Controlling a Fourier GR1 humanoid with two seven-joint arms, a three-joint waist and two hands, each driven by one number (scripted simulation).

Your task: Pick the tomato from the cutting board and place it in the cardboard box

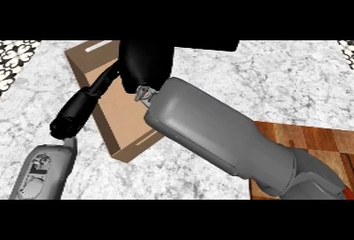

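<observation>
My right forearm crosses the view from the lower right, and its black hand (145,61) hangs over the far part of the cardboard box (123,123). I see only the back of that hand, and it hides whatever is under it. The tomato shows nowhere, neither on the visible part of the wooden cutting board (311,140) nor in the uncovered part of the box. The box is an open, shallow brown tray lying slantwise at the upper left. My left hand (72,112) rests open at the lower left, fingers straight, reaching across the box's left wall.
The counter (276,79) is grey-white marble. A patterned tile strip (15,51) runs along the upper left corner. The cutting board lies at the right edge, partly under my right forearm.
</observation>
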